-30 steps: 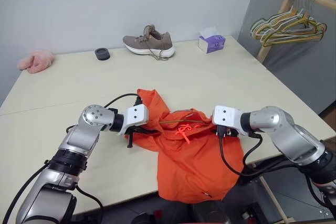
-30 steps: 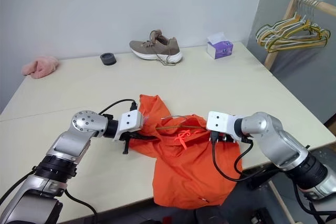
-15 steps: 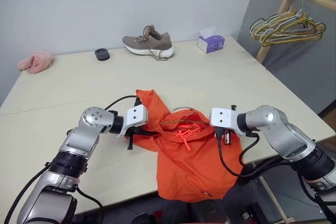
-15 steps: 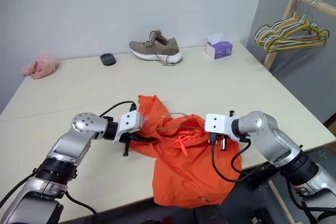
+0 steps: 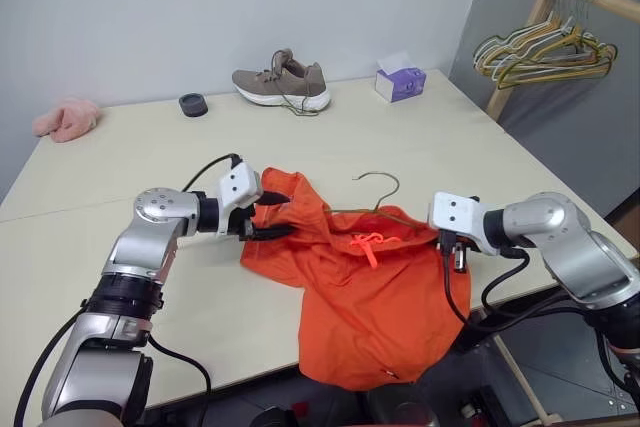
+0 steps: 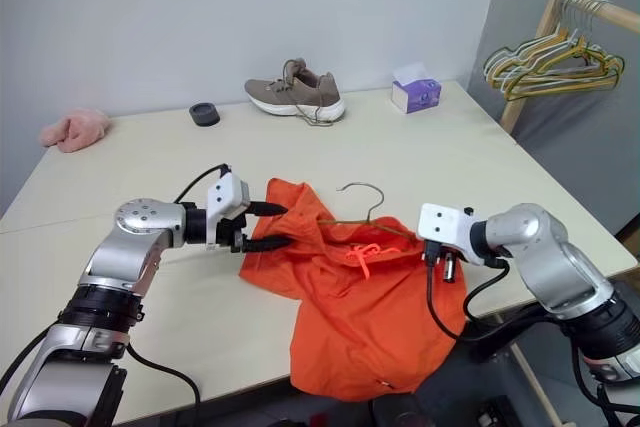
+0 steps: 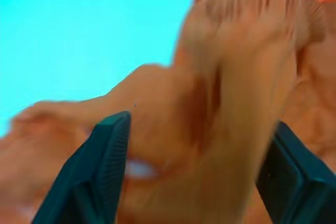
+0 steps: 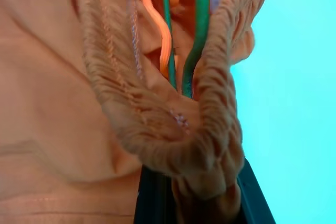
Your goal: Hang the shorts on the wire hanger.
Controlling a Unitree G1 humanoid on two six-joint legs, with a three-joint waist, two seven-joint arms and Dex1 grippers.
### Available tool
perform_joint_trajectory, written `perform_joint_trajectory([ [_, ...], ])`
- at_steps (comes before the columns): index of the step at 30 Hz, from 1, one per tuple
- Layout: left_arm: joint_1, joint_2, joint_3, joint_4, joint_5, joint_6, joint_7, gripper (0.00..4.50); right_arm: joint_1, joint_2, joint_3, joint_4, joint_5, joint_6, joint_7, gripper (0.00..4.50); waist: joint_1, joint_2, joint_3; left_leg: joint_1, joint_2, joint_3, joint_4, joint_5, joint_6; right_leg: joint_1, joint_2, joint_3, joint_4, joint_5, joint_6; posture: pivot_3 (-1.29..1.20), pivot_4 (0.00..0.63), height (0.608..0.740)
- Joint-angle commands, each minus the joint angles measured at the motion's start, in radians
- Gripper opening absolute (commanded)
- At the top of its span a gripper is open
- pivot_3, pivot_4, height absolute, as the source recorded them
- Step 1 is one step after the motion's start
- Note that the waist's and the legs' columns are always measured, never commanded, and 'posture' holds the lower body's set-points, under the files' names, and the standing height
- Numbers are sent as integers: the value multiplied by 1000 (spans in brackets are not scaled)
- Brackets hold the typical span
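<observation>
The orange shorts (image 5: 360, 297) lie bunched on the table's near side, their lower part hanging over the front edge. The wire hanger (image 6: 381, 193) runs inside the waistband, and its hook sticks out above the drawstring (image 5: 368, 245). My left gripper (image 5: 280, 217) is open at the shorts' left edge, its fingers (image 7: 105, 166) wide apart with fabric bunched between them. My right gripper (image 5: 455, 257) is shut on the gathered waistband (image 8: 178, 124) at the right end, with the hanger's wire (image 8: 202, 24) running into the same grip.
A brown shoe (image 5: 282, 80), a purple tissue box (image 5: 400, 80), a small black round thing (image 5: 194, 103) and a pink fluffy thing (image 5: 68, 117) sit along the far side of the table (image 5: 150, 167). A wooden rack with pastel hangers (image 5: 540, 47) stands at the right.
My left gripper has opened and shifted left and up. My right gripper has shut on the waistband and pulled it to the right. The hanger's hook now stands clear above the shorts.
</observation>
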Motion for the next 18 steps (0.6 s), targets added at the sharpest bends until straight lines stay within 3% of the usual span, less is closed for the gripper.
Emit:
perform_joint_trajectory([
  [1, -36, 5, 51, 34, -10, -42, 37, 3241, 27, -27, -90, -29, 50, 59, 1, 0, 0, 0, 0, 0, 0, 0, 0, 0, 0, 0, 0, 0, 0, 0, 0, -323, 39, 740],
  [7, -34, -33, 102, -49, -135, 92, 35, 3241, 135, -14, -281, -60, 168, 277, -61, 0, 2, 0, 0, 0, 0, 0, 0, 0, 0, 0, 0, 0, 0, 0, 0, -330, 46, 740],
  [10, -13, -41, 98, -144, -199, 198, 21, 3241, 194, -7, -379, -93, 213, 369, -103, 0, 3, 0, 0, -1, 0, 0, 0, 0, 0, 0, 0, 0, 0, 0, 0, -336, 50, 740],
  [14, 22, -90, 52, -330, -294, 324, 14, 3241, 312, 22, -625, -133, 259, 584, -189, 0, 3, 0, 0, 0, 0, 0, 0, 0, 0, 1, 0, 0, -1, 0, 0, -371, 63, 740],
  [18, 28, -116, 39, -389, -311, 351, 35, 3241, 351, 26, -737, -152, 300, 680, -232, 0, -2, 0, 0, 0, -1, 2, 0, 0, 0, 2, 2, 1, -1, -2, 3, -393, 67, 740],
])
